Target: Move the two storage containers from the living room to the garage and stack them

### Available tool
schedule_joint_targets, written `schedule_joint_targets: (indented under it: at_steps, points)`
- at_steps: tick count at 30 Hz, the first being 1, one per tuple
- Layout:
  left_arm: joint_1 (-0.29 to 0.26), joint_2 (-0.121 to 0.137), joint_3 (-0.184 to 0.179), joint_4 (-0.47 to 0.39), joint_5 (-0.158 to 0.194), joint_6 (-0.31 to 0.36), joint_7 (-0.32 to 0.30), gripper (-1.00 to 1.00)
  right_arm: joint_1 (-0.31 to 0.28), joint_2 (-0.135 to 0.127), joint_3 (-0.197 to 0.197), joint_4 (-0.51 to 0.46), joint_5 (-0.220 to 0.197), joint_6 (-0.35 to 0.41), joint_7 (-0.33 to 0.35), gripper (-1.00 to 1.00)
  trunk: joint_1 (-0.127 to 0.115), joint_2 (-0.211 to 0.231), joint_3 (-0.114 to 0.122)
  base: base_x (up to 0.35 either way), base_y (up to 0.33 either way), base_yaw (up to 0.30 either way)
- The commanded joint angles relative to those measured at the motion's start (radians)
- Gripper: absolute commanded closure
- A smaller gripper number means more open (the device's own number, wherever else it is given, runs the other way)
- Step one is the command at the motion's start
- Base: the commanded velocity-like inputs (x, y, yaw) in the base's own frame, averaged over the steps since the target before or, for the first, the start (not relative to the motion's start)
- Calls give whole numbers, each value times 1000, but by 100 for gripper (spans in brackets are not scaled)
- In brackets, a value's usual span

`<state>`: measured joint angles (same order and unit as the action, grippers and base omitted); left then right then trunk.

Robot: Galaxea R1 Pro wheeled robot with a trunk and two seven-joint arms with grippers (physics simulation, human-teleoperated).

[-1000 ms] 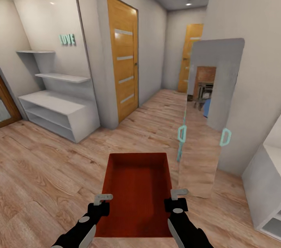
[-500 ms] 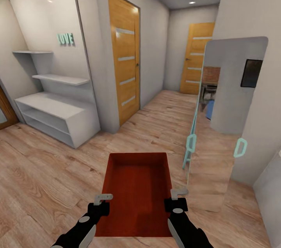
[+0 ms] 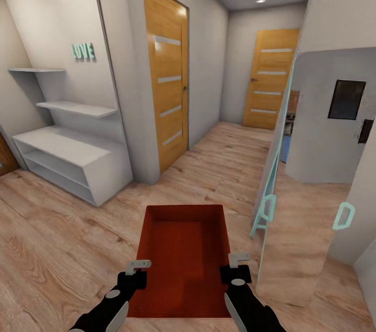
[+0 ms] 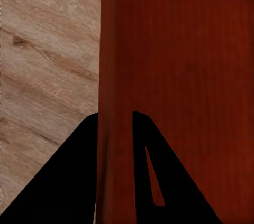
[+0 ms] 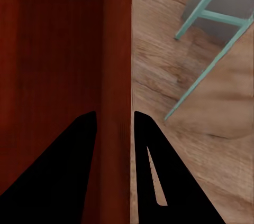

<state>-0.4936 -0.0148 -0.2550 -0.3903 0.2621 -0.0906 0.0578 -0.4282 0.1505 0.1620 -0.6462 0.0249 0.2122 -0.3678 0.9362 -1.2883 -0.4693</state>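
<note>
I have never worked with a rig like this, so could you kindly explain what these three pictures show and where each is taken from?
The large picture looks down from the robot's head over its two black arms. They carry one orange-red storage container above a wood-plank floor in a hallway with wooden doors, white shelves and a standing mirror. The two others come from cameras near each wrist. The left end effector straddles one side wall of the container, the right end effector the opposite wall, so both grip it.
</note>
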Motion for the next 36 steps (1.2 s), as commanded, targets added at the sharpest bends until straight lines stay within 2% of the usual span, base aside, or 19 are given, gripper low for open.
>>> schedule_joint_targets:
  at_steps: [1, 17, 36]
  points:
    - [0, 17, -1, 6, 9, -4, 16, 100, -1, -5, -17, -5, 35, -10, -14, 100, 1, -1, -1, 308, 204, 0]
    - [0, 17, -1, 5, 8, -5, 16, 100, -1, -5, -18, -5, 35, -10, -14, 100, 1, -1, -1, 305, 214, 0]
    - [0, 17, -1, 6, 8, -5, 16, 100, -1, -5, -17, -4, 35, -10, -14, 100, 1, -1, -1, 337, 16, 0]
